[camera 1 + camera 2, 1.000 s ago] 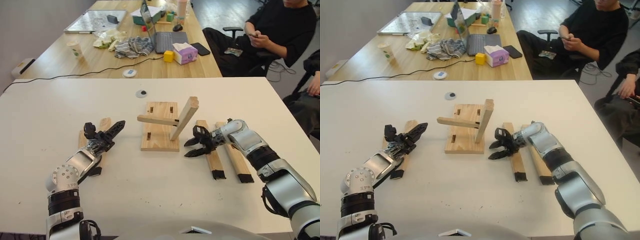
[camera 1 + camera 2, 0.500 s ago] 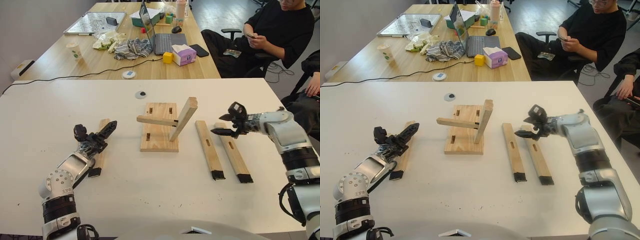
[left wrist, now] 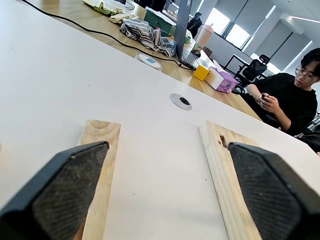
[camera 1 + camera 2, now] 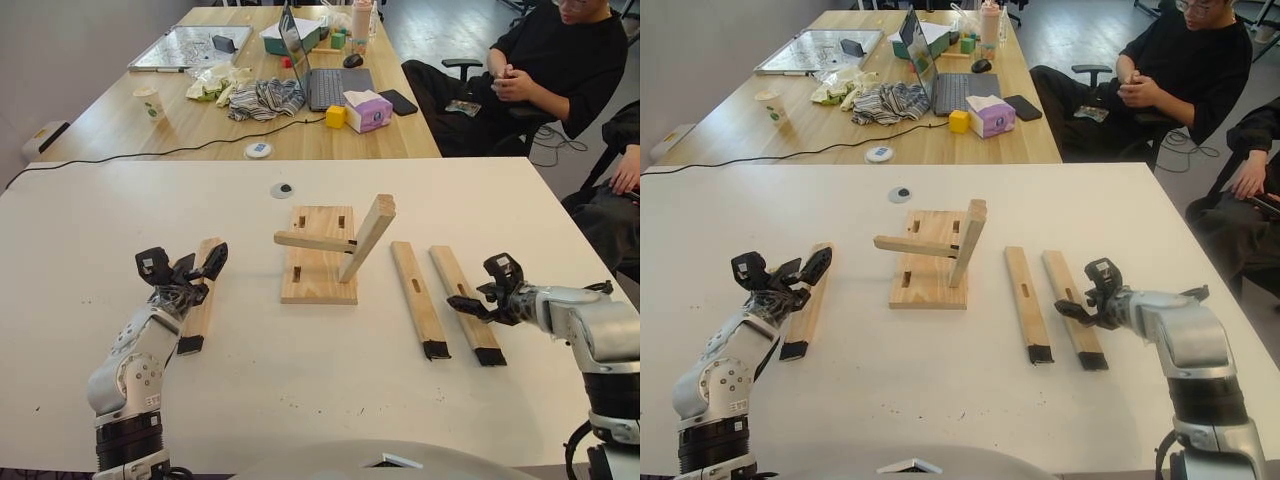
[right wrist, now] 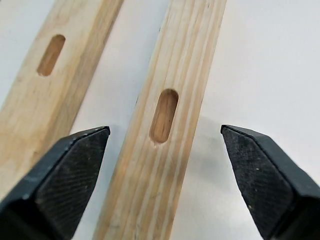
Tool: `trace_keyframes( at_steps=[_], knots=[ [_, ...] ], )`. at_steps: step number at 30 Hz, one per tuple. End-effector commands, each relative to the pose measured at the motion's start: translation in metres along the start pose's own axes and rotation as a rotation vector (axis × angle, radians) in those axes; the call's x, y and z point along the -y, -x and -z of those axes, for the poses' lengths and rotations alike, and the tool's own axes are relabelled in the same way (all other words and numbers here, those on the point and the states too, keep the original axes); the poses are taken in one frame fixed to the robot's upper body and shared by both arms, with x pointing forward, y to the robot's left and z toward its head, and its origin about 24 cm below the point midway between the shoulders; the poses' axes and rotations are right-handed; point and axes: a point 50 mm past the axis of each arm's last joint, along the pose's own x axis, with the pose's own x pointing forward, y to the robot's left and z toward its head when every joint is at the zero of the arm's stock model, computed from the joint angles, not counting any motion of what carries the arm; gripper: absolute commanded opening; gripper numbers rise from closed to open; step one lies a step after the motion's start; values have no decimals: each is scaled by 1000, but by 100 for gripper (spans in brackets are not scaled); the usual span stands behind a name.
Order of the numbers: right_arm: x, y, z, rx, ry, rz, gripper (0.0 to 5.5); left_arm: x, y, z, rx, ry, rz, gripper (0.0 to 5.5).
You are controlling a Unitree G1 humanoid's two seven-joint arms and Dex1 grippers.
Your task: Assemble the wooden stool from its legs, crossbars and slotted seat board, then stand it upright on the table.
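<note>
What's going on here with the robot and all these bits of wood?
A humanoid robot is partway through building a wooden stool on the white table. The seat board lies flat with a tilted leg standing in it and a crossbar sticking out of that. The left claw is open over the lone leg left of the board. The right claw is open astride the outer leg of the pair lying on the right. Neither holds anything.

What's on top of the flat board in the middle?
A leaning leg stands on the board, with a crossbar sticking out sideways. The leg's foot hides the slot beneath it.
</note>
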Motion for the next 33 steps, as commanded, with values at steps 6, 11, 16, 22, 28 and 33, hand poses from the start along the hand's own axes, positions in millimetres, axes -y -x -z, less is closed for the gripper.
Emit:
trace_keyframes(
  at_steps=[6, 11, 16, 22, 28, 33],
  knots=[
    [-4, -2, 32, -97, 53, 75, 298, 3, -6, -9, 5, -58, 14, 441],
    [-3, -5, 27, -68, 37, 104, 223, 6, -7, -21, 70, -118, -5, 441],
    [16, -6, -29, 320, -115, 264, 206, 10, -8, -55, 158, -102, 32, 441],
    [-2, 67, -168, 1196, -32, -137, 206, 112, -5, -128, 258, -209, 548, 441],
    [-46, 110, -200, 1212, 200, -802, 205, 182, 14, -134, 143, 24, 1159, 441],
    [-62, 107, -192, 1062, 383, -968, 205, 199, -10, -121, 103, -32, 1179, 441]
  ],
)
